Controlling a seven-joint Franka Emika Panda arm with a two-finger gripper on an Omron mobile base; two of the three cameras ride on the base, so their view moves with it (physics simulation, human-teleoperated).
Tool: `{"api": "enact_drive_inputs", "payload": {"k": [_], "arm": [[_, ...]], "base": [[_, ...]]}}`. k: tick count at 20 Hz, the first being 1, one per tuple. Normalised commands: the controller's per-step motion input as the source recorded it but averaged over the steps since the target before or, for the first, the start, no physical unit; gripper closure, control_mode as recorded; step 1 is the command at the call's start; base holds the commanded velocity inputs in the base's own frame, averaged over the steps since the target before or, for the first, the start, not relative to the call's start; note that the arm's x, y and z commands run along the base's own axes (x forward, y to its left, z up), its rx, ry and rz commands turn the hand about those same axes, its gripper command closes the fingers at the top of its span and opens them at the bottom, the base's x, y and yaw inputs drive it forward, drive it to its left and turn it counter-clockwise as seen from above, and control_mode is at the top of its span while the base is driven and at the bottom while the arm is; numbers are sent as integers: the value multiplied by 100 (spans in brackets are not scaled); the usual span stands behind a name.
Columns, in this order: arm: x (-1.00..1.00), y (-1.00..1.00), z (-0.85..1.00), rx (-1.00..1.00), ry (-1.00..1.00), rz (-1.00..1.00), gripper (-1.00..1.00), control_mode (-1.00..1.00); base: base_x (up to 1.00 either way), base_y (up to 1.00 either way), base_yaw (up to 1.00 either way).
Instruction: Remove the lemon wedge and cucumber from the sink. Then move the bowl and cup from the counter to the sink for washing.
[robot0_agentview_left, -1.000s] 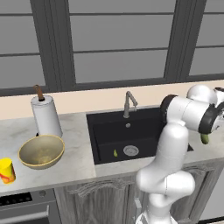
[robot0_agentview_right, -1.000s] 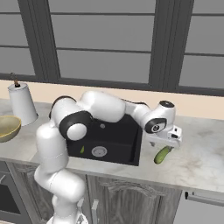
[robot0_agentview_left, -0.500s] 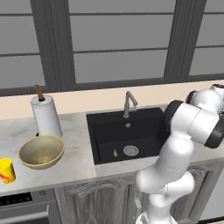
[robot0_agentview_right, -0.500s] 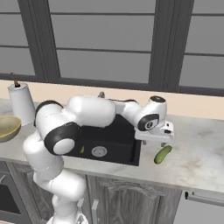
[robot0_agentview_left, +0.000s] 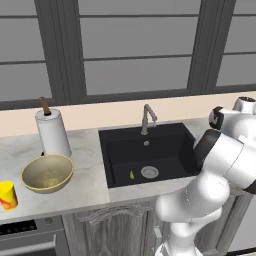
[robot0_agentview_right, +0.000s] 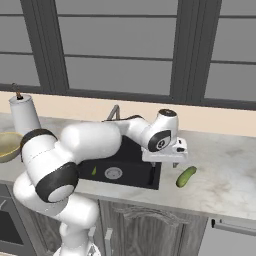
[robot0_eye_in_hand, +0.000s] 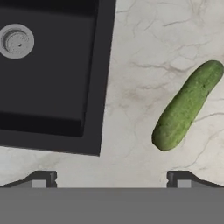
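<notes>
While the cucumber (robot0_eye_in_hand: 187, 105) lies on the counter (robot0_eye_in_hand: 140, 87), the hand (robot0_eye_in_hand: 111, 177) hangs spread wide, empty.

Gripper (robot0_agentview_right: 175, 162) drawn back from the cucumber (robot0_agentview_right: 186, 177) toward the sink (robot0_agentview_right: 150, 175) over the last second: earlier directly above the cucumber and close to it, now left of it and higher over the counter (robot0_agentview_right: 225, 175), near the sink's right rim. Fingers spread wide with nothing between them in the hand view, cucumber (robot0_eye_in_hand: 187, 105) lying free on the counter (robot0_eye_in_hand: 131, 87) to the right. Arm links shifted as well: in the left base view, elbow swung rightward and down toward the frame's right edge; in the right base view, the large white forearm swung forward, now covering more of the sink.
</notes>
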Motion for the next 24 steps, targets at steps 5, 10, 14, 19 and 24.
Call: {"api": "enact_drive_inputs", "payload": {"k": [5, 10, 14, 19, 24], "arm": [[-11, 48, 0, -4, 0, 0, -100, -100], [-9, 52, 0, -2, -1, -6, -100, -100], [-9, 55, 0, -1, 0, -6, -100, -100], [-11, 53, 0, 0, -3, -8, -100, -100], [-8, 55, 0, -2, -3, -6, -100, -100]], "base": [[0, 0, 0], [0, 0, 0], [0, 0, 0], [0, 0, 0], [0, 0, 0]]}}
